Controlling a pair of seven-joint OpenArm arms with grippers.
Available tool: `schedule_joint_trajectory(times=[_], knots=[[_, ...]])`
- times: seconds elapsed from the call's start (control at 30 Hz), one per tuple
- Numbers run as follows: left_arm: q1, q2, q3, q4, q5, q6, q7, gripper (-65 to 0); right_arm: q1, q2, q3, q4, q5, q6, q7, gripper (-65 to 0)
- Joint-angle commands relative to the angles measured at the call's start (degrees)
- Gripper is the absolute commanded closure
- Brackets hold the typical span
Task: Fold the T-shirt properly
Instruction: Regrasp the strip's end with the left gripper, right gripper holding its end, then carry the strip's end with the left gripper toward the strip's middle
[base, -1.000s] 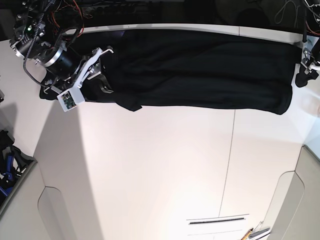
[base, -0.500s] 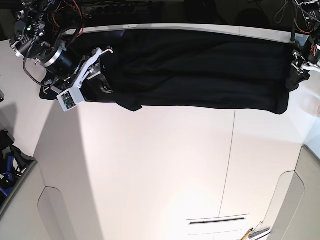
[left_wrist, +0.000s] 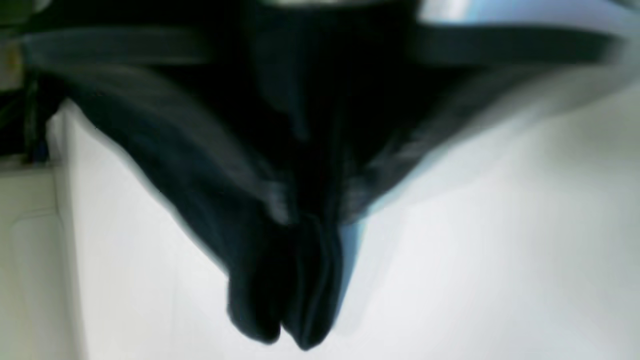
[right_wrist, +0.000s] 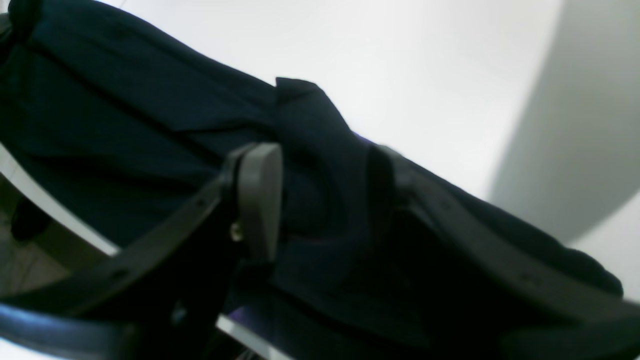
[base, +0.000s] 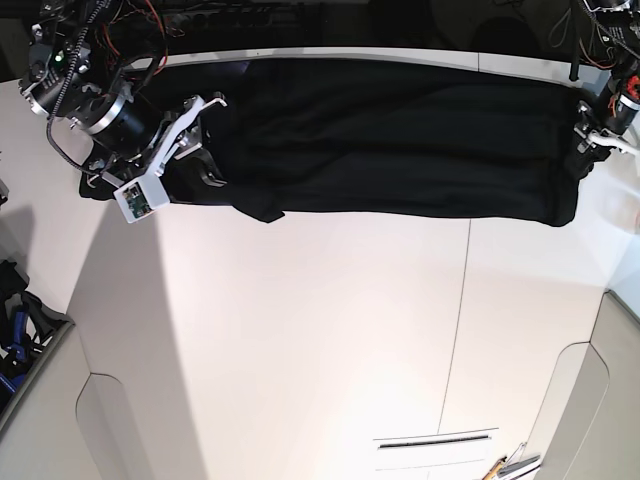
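Looking across the base view, you see the T-shirt (base: 400, 140) stretched as a long dark band along the far edge of the white table (base: 320, 340), folded lengthwise, with 1 small corner poking out of its near edge toward the right arm's end.

Your right gripper (base: 205, 140) sits above that end of the cloth. In the right wrist view its 2 fingers (right_wrist: 257, 200) stand apart with nothing between them, well above the T-shirt (right_wrist: 310, 165); a thin purple line shows along the cloth near the far finger. The pads do not press on it.

Your left gripper (base: 590, 135) is at the opposite end, touching the cloth's edge. The left wrist view is blurred: the T-shirt (left_wrist: 280, 280) gathers into a bunched point over the white surface. Those fingers stand partly open; you cannot tell whether they pinch the cloth.
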Motion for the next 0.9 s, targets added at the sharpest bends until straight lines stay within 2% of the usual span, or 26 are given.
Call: schedule_joint_trajectory(times=[0.0, 0.03, 0.2, 0.3, 0.43, 0.53, 0.67, 0.87], knots=[[0.2, -0.6, 0.1, 0.1, 0.6, 0.8, 1.5, -4.8, 0.3, 0.3, 0.2, 0.9, 0.7, 0.0, 1.5, -27.8], [0.2, -0.6, 0.1, 0.1, 0.6, 0.8, 1.3, -0.3, 0.3, 0.3, 0.2, 0.9, 0.7, 0.0, 1.5, -27.8], [0.2, -0.8, 0.0, 1.0, -2.3, 0.8, 1.4, 0.0, 0.3, 0.3, 0.2, 0.9, 0.7, 0.0, 1.5, -27.8], [0.2, -0.9, 0.0, 4.1, -7.6, 0.8, 8.1, 0.0, 0.3, 0.3, 0.2, 0.9, 0.4, 0.0, 1.5, -27.8], [0.2, -0.9, 0.0, 9.4, -18.8, 0.8, 17.7, 0.0, 0.3, 0.3, 0.2, 0.9, 0.2, 0.0, 1.5, -27.8], [0.2, -0.9, 0.0, 11.1, -25.9, 0.8, 22.6, 0.0, 0.3, 0.3, 0.2, 0.9, -0.5, 0.0, 1.5, -27.8], [0.2, -0.7, 0.0, 11.1, -26.0, 0.8, 25.3, 0.0, 0.3, 0.3, 0.3, 0.9, -3.1, -0.2, 1.5, -27.8], [0.2, -0.1, 0.1, 11.2, -26.0, 0.8, 25.2, 0.0, 0.3, 0.3, 1.3, 0.9, -7.7, -4.9, 1.5, -27.8]])
